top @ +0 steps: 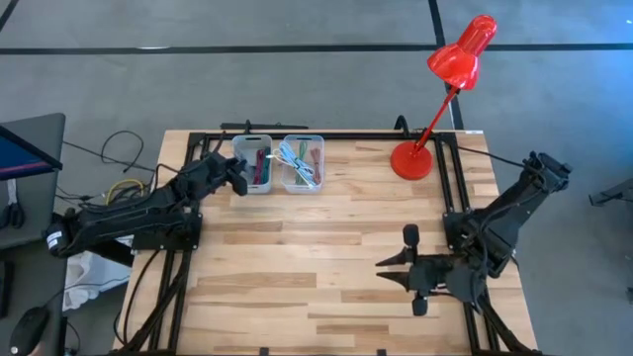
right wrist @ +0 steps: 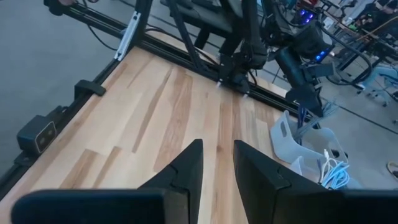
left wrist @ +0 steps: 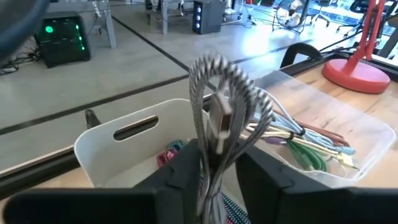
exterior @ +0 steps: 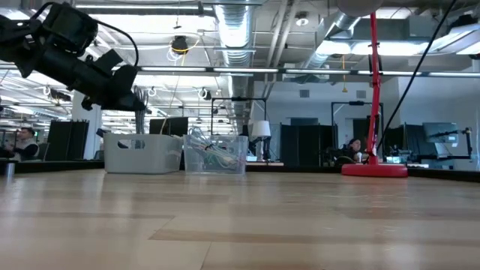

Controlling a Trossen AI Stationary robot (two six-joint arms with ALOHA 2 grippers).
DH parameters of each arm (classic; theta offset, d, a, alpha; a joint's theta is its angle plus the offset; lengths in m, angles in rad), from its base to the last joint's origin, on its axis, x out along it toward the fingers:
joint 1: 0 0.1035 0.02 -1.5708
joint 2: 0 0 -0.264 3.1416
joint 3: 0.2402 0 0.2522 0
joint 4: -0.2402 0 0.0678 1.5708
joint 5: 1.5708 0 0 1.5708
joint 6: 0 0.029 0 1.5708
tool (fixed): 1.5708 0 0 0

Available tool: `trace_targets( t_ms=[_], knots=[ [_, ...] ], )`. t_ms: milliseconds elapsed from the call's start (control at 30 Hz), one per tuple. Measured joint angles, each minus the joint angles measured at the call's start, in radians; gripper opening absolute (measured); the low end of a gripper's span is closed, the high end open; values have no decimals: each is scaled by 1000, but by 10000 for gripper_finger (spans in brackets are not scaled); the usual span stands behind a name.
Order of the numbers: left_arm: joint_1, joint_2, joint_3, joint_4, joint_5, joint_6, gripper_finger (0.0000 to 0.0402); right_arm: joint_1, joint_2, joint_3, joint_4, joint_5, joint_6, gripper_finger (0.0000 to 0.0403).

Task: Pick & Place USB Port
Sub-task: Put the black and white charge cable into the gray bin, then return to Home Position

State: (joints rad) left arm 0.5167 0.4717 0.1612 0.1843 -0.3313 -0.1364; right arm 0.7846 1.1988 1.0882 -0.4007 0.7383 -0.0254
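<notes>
So, a quick rundown:

Left gripper (left wrist: pixel 217 163): it's hanging over the white bin (left wrist: pixel 134 140) at the far edge of the table (top: pixel 297 257), fingers (left wrist: pixel 186 168) slightly open around a looped cable.

USB cable (left wrist: pixel 224 93): grey and braided, it's sticking up out of the left gripper in a loop, with the metal plug showing in the middle of the loop. It's sitting in the air above the white bin, not touching it as far as I can tell.

White bin: there's a handle slot in its wall and some colourful cables are lying inside.

Clear bin (top: pixel 303 163): it's sitting right beside the white one, with a tangle of green, purple and white cables in it.

Right gripper (right wrist: pixel 217 165): it's waiting high over the near right part of the table, well apart from the bins, fingers just slightly apart and holding nothing.

Red lamp (top: pixel 435 109): it's standing at the far right of the table, head leaning out past the edge.
</notes>
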Motion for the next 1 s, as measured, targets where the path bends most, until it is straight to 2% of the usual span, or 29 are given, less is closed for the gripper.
trace_targets(
  t_ms=[267,400,567,667,867,1000],
  knots=[
    [0,0,0,13,0,-3,133,-5,0,0,-15,22,0,82],
    [0,0,0,28,0,25,139,6,-6,0,-26,38,0,82],
    [0,-2,0,45,24,55,136,33,-10,1,-55,118,0,82],
    [0,-2,0,58,115,53,131,49,-10,1,-79,160,1,82],
    [-14,-2,0,178,450,6,112,94,-10,1,-189,268,104,82],
    [-48,-8,0,305,520,-19,94,150,-34,1,-337,389,260,82]
  ],
)
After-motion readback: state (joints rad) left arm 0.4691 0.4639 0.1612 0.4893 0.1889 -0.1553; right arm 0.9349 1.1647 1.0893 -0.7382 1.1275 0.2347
